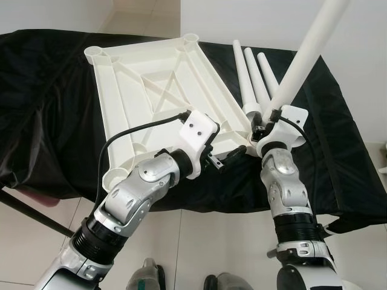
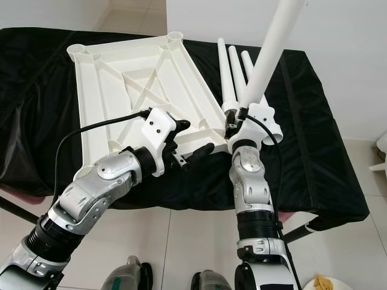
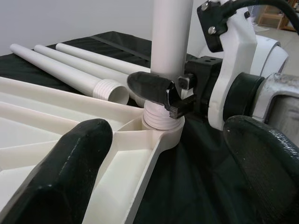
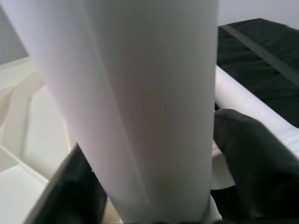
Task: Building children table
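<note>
Gripping a white table leg (image 1: 305, 51) near its threaded end, our right gripper (image 3: 161, 93) has its jaws closed around the tube at centre right of the head view, and the threads sit in the corner socket (image 3: 163, 133) of the upturned white tabletop (image 1: 151, 84). Our left gripper (image 1: 227, 160) hovers just beside that corner, at centre frame, jaws wide and holding nothing.

We judge the build to be early: one leg is entering its socket, apparently not yet screwed fully home since threads show above the rim. Three more legs (image 1: 251, 75) lie loose at upper right, beside the tabletop.

Everything rests on a surface draped in black cloth (image 1: 48, 109). Pale floor tiles (image 1: 199, 241) and a white wall (image 1: 363, 36) surround it.
</note>
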Tool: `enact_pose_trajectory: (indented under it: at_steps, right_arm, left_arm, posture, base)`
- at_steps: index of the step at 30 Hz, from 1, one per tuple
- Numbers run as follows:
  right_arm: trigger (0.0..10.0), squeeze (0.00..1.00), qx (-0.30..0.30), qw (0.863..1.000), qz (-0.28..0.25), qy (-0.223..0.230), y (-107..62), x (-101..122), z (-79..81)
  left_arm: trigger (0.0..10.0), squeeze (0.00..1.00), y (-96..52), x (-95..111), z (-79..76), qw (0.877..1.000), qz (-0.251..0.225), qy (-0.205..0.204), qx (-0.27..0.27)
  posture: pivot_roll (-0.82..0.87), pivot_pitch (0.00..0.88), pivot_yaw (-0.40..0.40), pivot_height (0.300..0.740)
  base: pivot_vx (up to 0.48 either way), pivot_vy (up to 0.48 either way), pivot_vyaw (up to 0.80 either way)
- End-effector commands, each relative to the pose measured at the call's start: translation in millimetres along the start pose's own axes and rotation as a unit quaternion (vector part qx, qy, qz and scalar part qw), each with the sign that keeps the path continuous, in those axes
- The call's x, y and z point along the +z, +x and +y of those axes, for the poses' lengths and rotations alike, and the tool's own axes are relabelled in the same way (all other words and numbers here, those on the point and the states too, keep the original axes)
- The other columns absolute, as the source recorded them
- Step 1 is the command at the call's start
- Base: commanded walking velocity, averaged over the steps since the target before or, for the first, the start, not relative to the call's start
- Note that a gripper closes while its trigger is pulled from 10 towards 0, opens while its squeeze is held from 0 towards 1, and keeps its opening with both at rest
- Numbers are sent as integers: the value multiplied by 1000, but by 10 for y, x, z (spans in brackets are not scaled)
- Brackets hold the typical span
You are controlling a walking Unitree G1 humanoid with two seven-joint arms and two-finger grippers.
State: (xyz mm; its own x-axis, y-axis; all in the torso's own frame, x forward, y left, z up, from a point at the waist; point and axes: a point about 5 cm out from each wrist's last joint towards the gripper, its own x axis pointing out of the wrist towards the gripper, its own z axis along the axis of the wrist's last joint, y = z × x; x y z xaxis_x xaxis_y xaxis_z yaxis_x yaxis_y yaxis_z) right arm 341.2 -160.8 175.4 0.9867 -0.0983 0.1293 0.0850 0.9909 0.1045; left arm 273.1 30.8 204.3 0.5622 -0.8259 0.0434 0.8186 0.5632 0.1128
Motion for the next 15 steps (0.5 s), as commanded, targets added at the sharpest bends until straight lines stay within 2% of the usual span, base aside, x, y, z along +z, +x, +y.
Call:
enact_pose_trajectory:
  at_steps: [1,2,3,9,10,11,15]
  right_arm:
    - [10000,1000,12,1000,-3,6,-9,6,-10]
    - [10000,1000,65,998,-20,4,-3,98,-41]
    - [10000,1000,88,996,-26,0,-3,135,-56]
    - [10000,1000,159,986,-35,-15,-4,204,-79]
    - [10000,0,189,981,-34,-20,7,222,-103]
    - [10000,0,216,975,-39,-30,21,245,-131]
    - [10000,0,247,968,-39,-35,59,247,-185]
  left_arm:
    - [10000,0,6,24,-103,997,2,7,-80]
    - [10000,0,8,26,-107,997,1,7,-80]
    - [10000,0,9,27,-108,997,1,6,-80]
    - [10000,0,8,22,-110,997,2,6,-80]
    - [10000,0,6,21,-114,997,2,6,-82]
    - [10000,0,5,19,-121,996,3,7,-85]
    - [10000,0,5,18,-130,996,3,9,-89]
  posture:
    - [-11,96,7,740]
    - [-10,95,5,740]
    - [-10,95,5,740]
    - [-12,91,5,740]
    - [-13,88,4,740]
    - [-13,88,4,740]
    - [-14,82,5,740]
  base:
    - [0,0,0]
    - [0,0,0]
    - [0,0,0]
    - [0,0,0]
    - [0,0,0]
    - [0,0,0]
    - [0,0,0]
